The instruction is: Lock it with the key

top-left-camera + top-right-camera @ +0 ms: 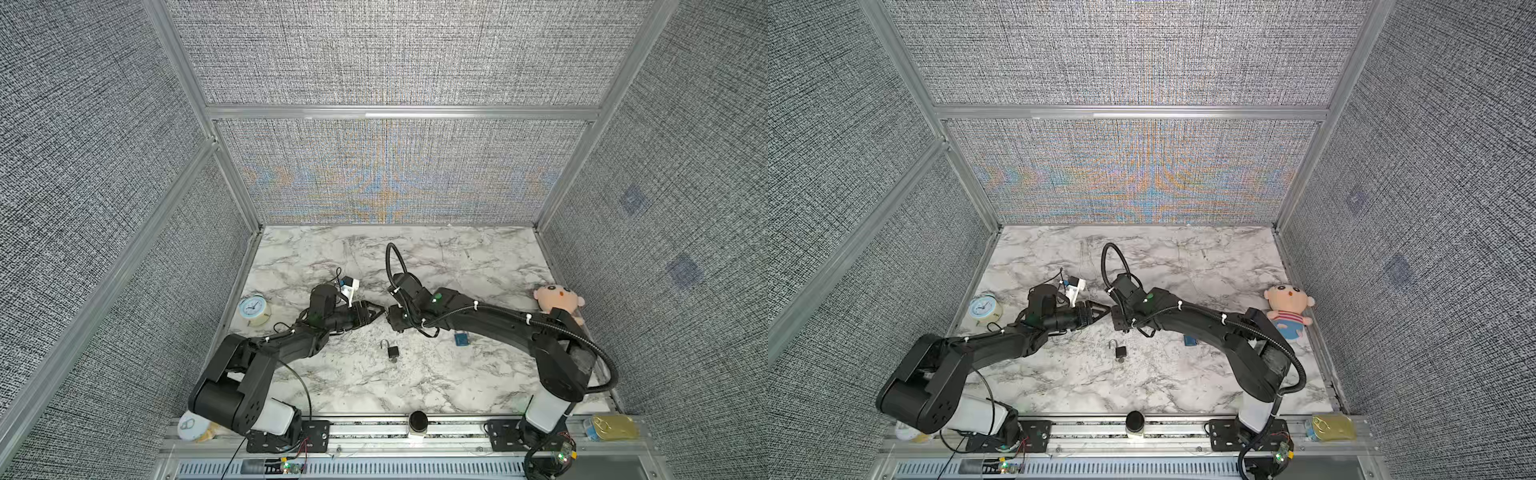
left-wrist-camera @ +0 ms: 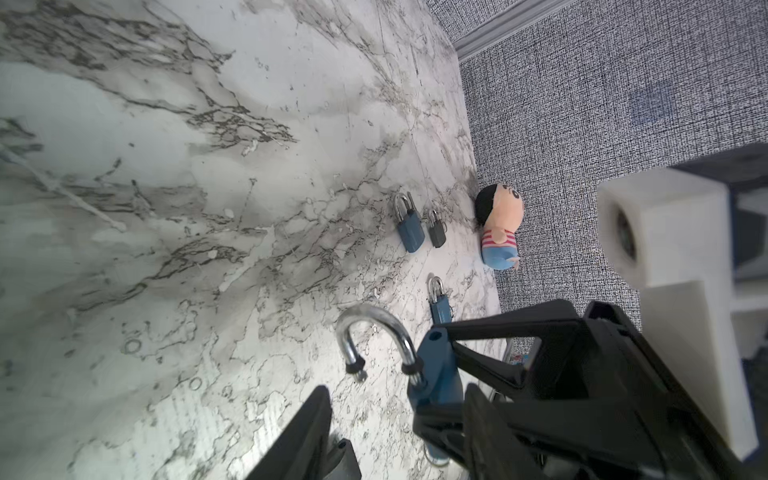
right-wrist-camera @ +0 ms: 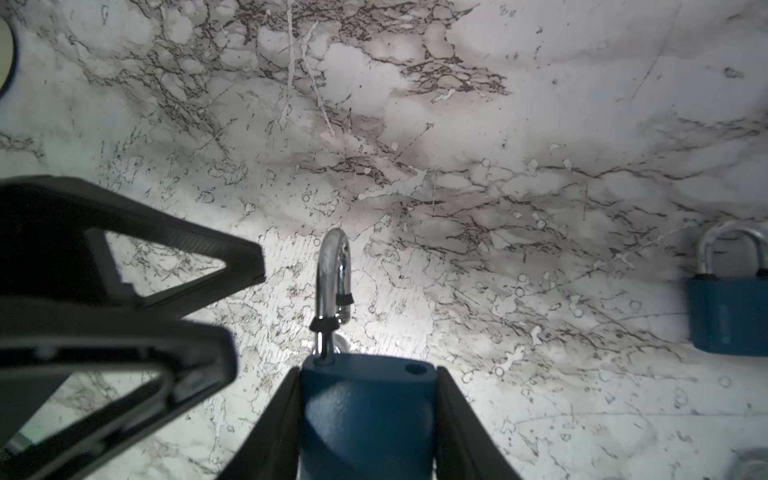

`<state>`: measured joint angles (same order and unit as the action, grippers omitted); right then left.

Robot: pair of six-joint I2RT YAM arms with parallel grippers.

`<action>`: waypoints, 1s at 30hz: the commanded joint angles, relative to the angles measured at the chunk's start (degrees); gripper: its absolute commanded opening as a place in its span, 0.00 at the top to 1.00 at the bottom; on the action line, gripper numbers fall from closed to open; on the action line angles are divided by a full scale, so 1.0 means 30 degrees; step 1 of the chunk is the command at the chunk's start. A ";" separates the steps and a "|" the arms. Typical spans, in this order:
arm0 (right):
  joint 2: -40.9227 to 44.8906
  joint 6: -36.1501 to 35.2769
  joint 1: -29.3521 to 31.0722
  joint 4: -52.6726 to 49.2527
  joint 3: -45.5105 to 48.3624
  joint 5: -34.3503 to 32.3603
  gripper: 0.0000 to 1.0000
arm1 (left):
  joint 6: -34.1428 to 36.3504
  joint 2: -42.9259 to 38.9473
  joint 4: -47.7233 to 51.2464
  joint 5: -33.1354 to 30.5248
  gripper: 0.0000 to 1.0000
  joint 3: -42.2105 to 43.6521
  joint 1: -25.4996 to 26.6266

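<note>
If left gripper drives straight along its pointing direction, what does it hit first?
Likely the blue padlock clamped in the right gripper, just ahead of the left gripper; height alignment unclear.

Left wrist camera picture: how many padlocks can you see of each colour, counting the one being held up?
Blue padlocks: 3
Dark grey padlock: 1
Total: 4
</note>
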<state>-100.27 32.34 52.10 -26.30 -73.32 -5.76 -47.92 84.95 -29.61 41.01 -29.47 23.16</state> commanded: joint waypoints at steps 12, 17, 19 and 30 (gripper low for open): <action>0.0201 -0.0203 0.0359 0.0686 0.0008 0.0075 0.61 | -0.0605 0.1641 -0.1963 0.0592 0.53 -0.1041 0.0596; 0.0234 -0.0347 0.0363 0.0754 -0.0081 0.0201 0.61 | -0.0638 0.1829 -0.2085 0.0596 0.54 -0.1118 0.0689; 0.0231 -0.0378 0.0415 0.0792 -0.0111 0.0221 0.61 | -0.0665 0.1941 -0.2143 0.0602 0.55 -0.1158 0.0690; 0.0317 -0.0613 0.0509 0.0917 -0.0228 0.0308 0.62 | -0.0983 0.2613 -0.2783 0.0944 0.68 -0.1395 0.0819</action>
<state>-99.83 30.85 53.56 -25.32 -73.47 -4.60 -50.26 92.42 -34.74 42.54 -33.34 25.45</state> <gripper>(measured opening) 0.430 0.331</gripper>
